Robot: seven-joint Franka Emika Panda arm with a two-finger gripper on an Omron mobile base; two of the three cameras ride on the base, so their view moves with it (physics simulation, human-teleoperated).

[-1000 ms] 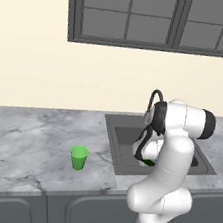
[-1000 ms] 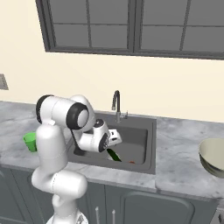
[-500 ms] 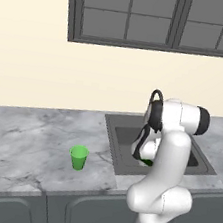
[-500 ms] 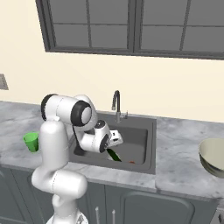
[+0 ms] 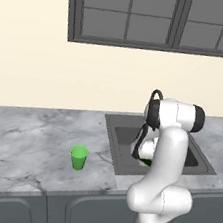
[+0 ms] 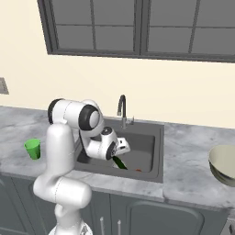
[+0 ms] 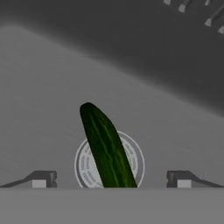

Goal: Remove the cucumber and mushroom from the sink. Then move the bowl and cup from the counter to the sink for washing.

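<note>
- No brand, label or writing can be read on anything here.
- The cucumber (image 7: 107,151) lies on the floor of the sink (image 6: 147,137), across the round drain (image 7: 133,159). In the hand view its long axis runs up from the bottom middle and leans a little left, its rounded tip pointing away from the gripper.
- In the right base view the cucumber (image 6: 120,162) shows as a dark green sliver slanting out from under the hand, toward the sink's front wall.
- The gripper (image 7: 111,178) is released, its jaws spread wide, one fingertip (image 7: 41,179) on each side of the cucumber and neither touching it.
- The mushroom (image 6: 138,170) is a small orange speck on the sink floor, just beside the cucumber's end, near the front wall.
- The cup (image 5: 79,157) stands upright on the counter (image 5: 23,141), well to the left of the sink.
- The bowl (image 6: 223,164) sits on the counter well to the right of the sink, at the picture's edge.
- The faucet (image 6: 122,110) rises at the sink's back edge.
</note>
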